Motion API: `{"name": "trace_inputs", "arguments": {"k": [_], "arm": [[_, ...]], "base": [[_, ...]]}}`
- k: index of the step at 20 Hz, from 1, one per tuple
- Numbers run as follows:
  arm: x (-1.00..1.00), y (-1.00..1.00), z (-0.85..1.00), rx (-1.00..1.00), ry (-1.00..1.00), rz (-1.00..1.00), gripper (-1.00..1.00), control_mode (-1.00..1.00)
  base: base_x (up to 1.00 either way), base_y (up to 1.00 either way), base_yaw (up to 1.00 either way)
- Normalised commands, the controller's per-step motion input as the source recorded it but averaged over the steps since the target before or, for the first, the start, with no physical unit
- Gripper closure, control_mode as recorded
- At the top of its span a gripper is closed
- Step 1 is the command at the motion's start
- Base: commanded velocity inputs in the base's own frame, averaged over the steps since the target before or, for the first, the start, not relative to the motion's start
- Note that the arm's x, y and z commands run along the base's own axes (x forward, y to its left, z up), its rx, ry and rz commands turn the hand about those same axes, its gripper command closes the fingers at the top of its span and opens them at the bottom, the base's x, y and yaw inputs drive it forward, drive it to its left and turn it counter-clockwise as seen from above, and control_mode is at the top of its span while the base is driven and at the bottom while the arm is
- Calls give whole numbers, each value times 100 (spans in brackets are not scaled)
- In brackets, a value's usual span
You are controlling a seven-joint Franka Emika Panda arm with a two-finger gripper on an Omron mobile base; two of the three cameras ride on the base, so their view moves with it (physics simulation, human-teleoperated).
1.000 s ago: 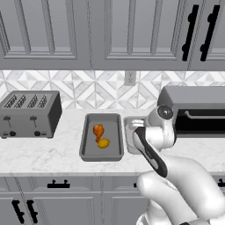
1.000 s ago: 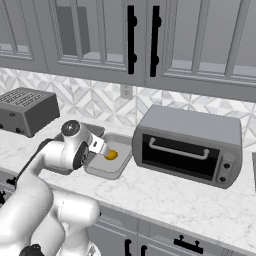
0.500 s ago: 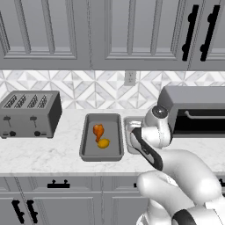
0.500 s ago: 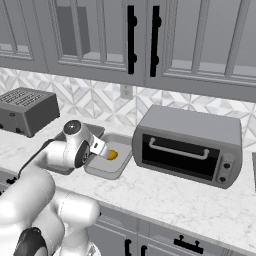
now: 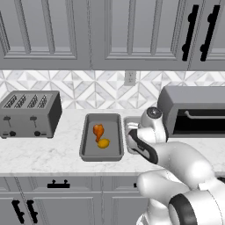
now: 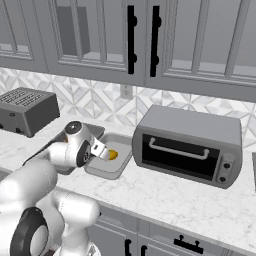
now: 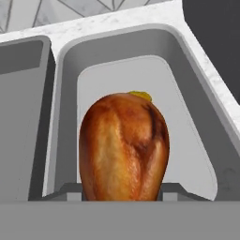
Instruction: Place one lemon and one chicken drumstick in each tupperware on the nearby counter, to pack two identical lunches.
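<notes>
Hand view looks straight down the gripper (image 7: 123,197) at a chicken drumstick (image 7: 123,147) clamped between the two dark fingertips, its fat rounded end pointing away from the hand and its long axis running along the gripper's own line. Directly beyond and below it lies the right-hand tupperware (image 7: 187,84), a shallow grey tray with rounded corners whose long side runs the same way as the drumstick, so the meat looks poised over the tray's near half and the release probably needs little more than a short descent. The drumstick is glossy and roasted, orange-brown with darker streaks near its right edge. A sliver of yellow, the lemon (image 7: 140,96), peeks out just behind the top of the drumstick, resting on the floor of this same tray. To the left, touching or nearly touching rim to rim, is the second tupperware (image 5: 88,140); in the left base view it holds its own drumstick (image 5: 98,130) and lemon (image 5: 103,143) side by side. Both trays sit on the white marble counter (image 5: 52,151), between a silver toaster (image 5: 28,114) on the far left and a grey toaster oven (image 6: 187,145) on the right. The white arm reaches in from the near side, its wrist bent over the right-hand tray.
</notes>
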Motion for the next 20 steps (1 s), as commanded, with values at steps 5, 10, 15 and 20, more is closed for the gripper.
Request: {"name": "trace_inputs", "arguments": {"k": [5,10,15,20], "arm": [[29,0,-41,0,-2,-1,100,-100],[38,0,-27,0,-7,0,-100,-100],[24,0,-7,0,-6,0,-100,-100],[0,0,26,0,0,0,-100,-100]], "base": [[0,0,0],[0,0,0],[0,0,0],[0,0,0]]}}
